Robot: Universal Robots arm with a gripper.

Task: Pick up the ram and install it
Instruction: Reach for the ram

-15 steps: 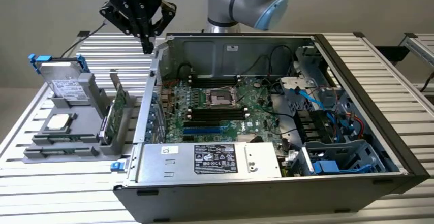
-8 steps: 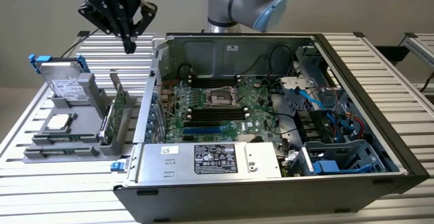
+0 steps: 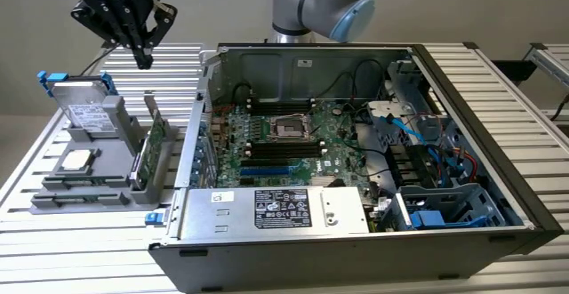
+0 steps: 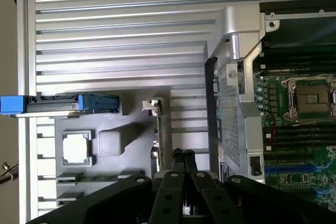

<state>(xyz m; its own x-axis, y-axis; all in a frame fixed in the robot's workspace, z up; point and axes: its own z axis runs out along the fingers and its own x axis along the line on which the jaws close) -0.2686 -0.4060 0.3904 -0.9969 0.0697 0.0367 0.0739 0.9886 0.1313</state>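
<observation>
Open computer case, motherboard, hard drive, processor chip

Arm runs off the exterior view's upper edge. In the wrist view my gripper hides part of the tray, and the case is cut by the edge. Label: print too small to read. Contents of the slots: can't tell.

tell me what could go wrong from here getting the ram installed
The gripper has its jaws shut above the grey holder; lowered so, they would likely strike a part, not straddle it.
A green card, hard drive and CPU crowd that holder, so a wrong pick seems possible.
The case wall stands between holder and motherboard; a low carry could clip it.
</observation>
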